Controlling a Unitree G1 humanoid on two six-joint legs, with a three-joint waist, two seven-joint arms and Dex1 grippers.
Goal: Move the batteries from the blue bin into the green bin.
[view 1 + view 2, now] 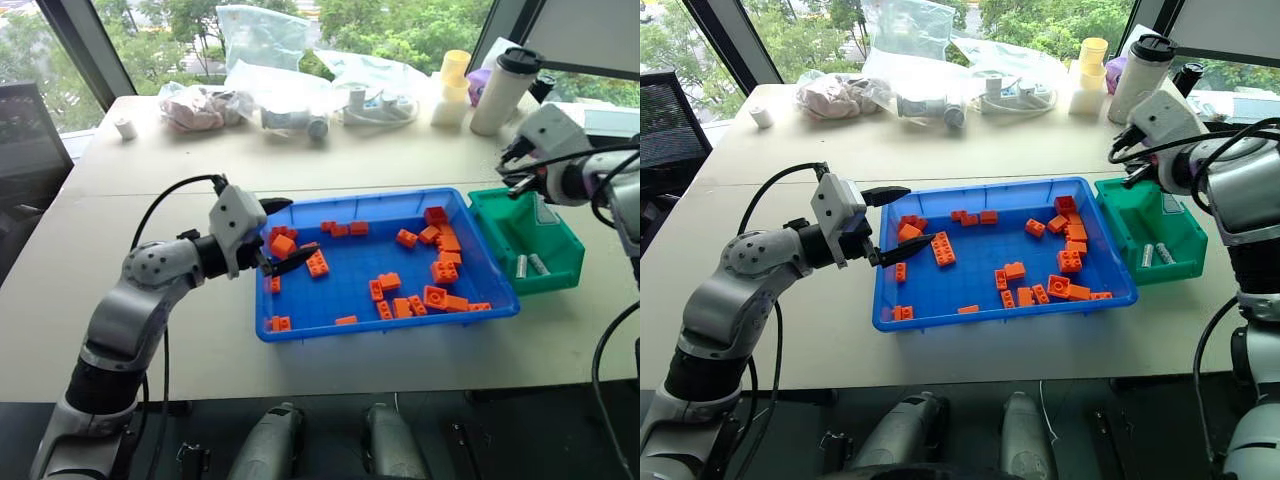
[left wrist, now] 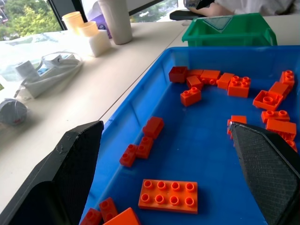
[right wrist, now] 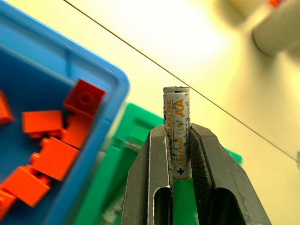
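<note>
The blue bin (image 1: pixel 300 322) lies mid-table with several orange bricks (image 1: pixel 441 270) scattered in it. Touching its right side is the green bin (image 1: pixel 558 268), where two batteries (image 1: pixel 521 265) lie side by side on the floor. My right gripper (image 1: pixel 512 172) hovers above the green bin's far end, shut on one AA battery (image 3: pixel 176 108) that stands upright between its fingers (image 3: pixel 157 154). My left gripper (image 1: pixel 284 235) is open, level at the blue bin's left rim, with bricks lying beneath and between its fingers (image 2: pixel 70 168).
Along the table's far side stand a white tumbler (image 1: pixel 504 90), yellow cups (image 1: pixel 453 72), plastic bags (image 1: pixel 262 40) and a small white roll (image 1: pixel 126 128). The table's front edge (image 1: pixel 300 385) runs just below the blue bin.
</note>
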